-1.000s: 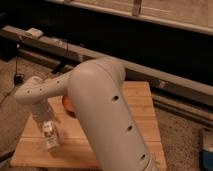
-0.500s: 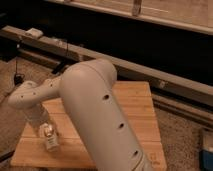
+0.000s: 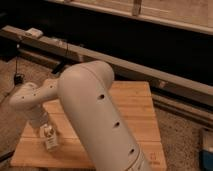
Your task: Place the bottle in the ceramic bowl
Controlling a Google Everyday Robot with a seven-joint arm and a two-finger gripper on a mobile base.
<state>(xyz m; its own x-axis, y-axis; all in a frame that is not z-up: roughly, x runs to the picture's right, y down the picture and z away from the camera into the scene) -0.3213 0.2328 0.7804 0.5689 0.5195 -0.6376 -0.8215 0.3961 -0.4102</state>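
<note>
At the far left lies the floor point(image 3: 9, 107), grey and speckled, with a small dark box point(image 3: 18, 78) sitting on it. Above it a long, flat grey rail point(image 3: 150, 75) runs from the upper left down toward the right edge. It carries a small pale block point(image 3: 34, 33) near its upper left end.

My claw point(image 3: 48, 131) hangs at the lower left of the frame, over the near left corner of the table point(image 3: 135, 107). The table is a square top of pale wooden planks with visible grain. The bottle point(image 3: 50, 141) is right at my claw, upright, slim and whitish with a pale label. Its foot is at or just above the wood. Whether my claw is clamped on it or stands apart around it, I cannot tell.

My arm point(image 3: 95, 115) fills the middle of the frame as a thick, smooth, rounded cream shell with a row of small dark holes. It sweeps from the bottom centre up and over to a narrower rounded elbow at the left. It covers much of the table, and the ceramic bowl is hidden from me.

At the lower right edge sits something blue point(image 3: 208, 150), only partly in view.
</note>
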